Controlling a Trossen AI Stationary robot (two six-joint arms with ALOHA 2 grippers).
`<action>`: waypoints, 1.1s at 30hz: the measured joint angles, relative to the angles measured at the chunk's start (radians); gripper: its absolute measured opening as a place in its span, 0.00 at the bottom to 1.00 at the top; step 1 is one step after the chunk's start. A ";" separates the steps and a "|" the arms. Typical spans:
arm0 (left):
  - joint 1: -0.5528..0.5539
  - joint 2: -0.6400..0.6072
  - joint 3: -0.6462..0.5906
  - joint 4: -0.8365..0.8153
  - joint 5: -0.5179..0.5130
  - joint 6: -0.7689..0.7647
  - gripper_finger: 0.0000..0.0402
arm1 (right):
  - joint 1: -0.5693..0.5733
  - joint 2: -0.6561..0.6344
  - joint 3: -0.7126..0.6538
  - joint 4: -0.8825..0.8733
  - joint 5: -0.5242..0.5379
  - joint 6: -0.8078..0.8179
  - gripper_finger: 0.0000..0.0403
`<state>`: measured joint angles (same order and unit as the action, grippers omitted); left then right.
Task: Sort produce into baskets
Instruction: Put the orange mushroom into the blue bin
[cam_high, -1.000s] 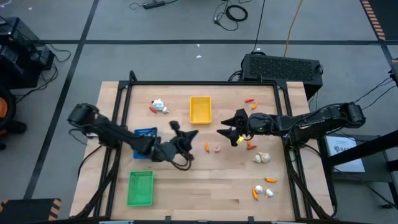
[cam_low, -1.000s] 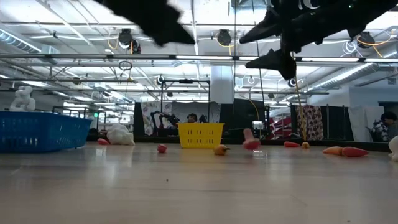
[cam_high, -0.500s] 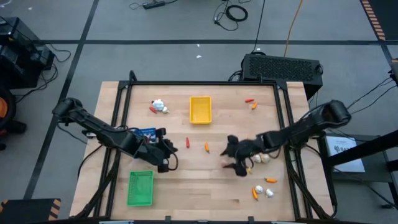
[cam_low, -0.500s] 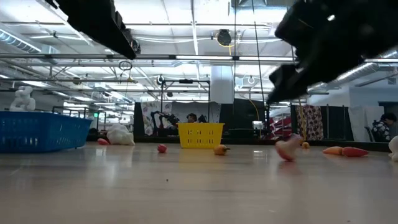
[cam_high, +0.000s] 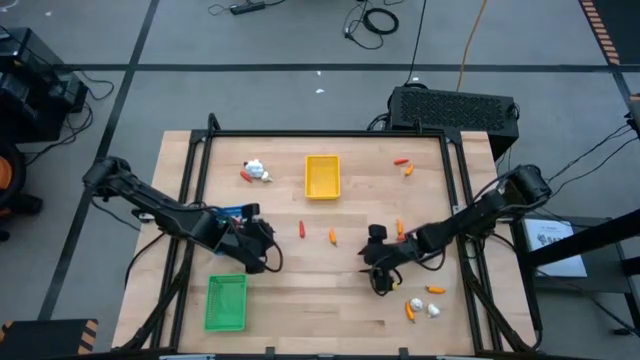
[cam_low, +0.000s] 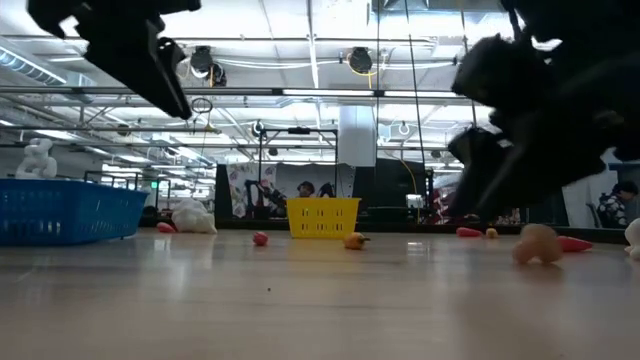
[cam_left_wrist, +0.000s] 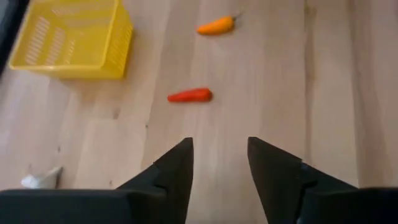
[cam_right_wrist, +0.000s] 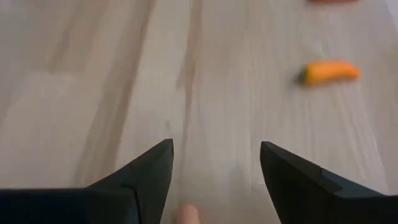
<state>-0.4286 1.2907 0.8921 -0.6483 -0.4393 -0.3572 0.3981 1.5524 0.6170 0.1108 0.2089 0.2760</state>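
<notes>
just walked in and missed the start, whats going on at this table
Two dark robot arms are sorting tiny toy vegetables into small plastic trays on a wooden table. The right hand hangs open just above a small pinkish piece. The left hand, open and empty, points toward a slim red pepper piece. The yellow tray looks empty.
</notes>
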 joint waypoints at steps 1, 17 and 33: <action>0.000 -0.012 0.000 -0.016 0.012 -0.004 0.41 | 0.002 0.000 0.000 -0.023 -0.001 0.017 0.57; 0.002 -0.088 0.000 -0.050 -0.036 0.050 0.41 | 0.128 0.000 -0.001 -0.085 -0.104 0.310 0.57; 0.002 -0.086 -0.059 -0.011 -0.043 0.051 0.41 | 0.208 0.000 -0.001 -0.224 0.016 0.341 0.57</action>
<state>-0.4271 1.2045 0.8326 -0.6590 -0.4820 -0.3065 0.6057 1.5524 0.6163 -0.1127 0.2246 0.6174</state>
